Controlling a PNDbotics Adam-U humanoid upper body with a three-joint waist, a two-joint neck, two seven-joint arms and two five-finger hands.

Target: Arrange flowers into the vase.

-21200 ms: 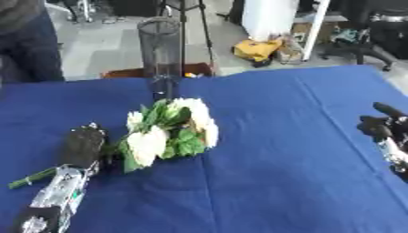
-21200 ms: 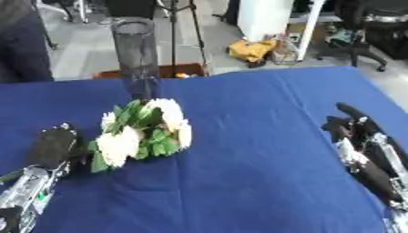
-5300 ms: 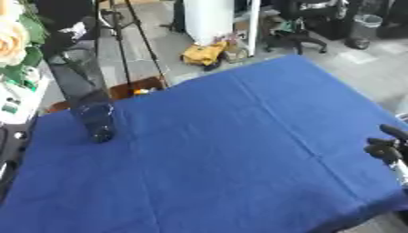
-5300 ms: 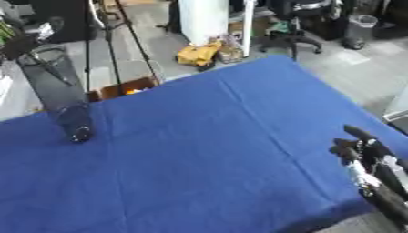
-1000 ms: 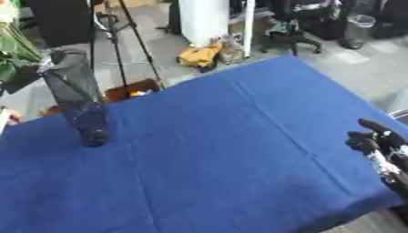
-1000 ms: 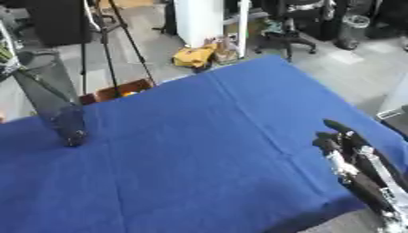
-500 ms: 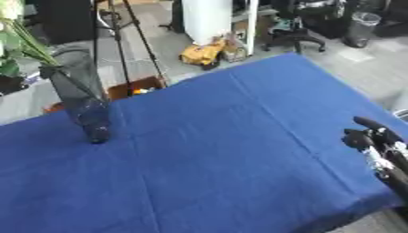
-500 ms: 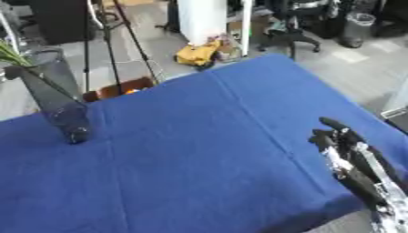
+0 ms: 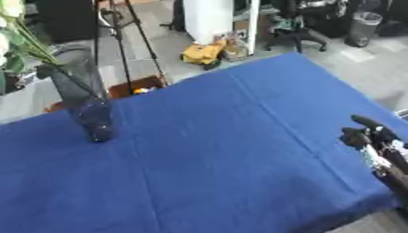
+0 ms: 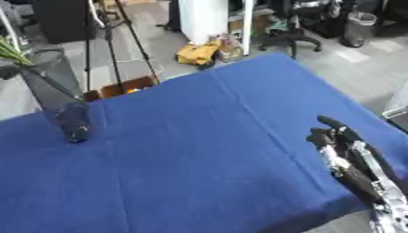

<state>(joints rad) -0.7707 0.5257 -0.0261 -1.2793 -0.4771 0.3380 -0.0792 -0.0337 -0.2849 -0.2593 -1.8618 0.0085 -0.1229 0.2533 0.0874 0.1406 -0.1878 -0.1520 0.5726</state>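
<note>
A tall clear glass vase (image 9: 84, 98) stands on the blue table (image 9: 207, 150) near its far left part. Green stems (image 9: 36, 43) run down into the vase's mouth, and pale flower heads (image 9: 9, 9) show at the upper left corner, cut off by the picture's edge. In the right eye view only the stems (image 10: 11, 51) show above the vase (image 10: 54, 91). My right hand (image 10: 344, 148) rests open near the table's right edge, far from the vase, holding nothing. My left hand shows in neither view.
Beyond the table's far edge are a black tripod (image 9: 119, 32), a white column (image 9: 207, 18), yellow items on the floor (image 9: 203, 52) and an office chair (image 9: 299, 27). The table's front right corner lies just below my right hand.
The dark arm seen beside the vase's mouth a second ago has left the view. The flowers' stems now sit in the vase. My right hand has moved a short way.
</note>
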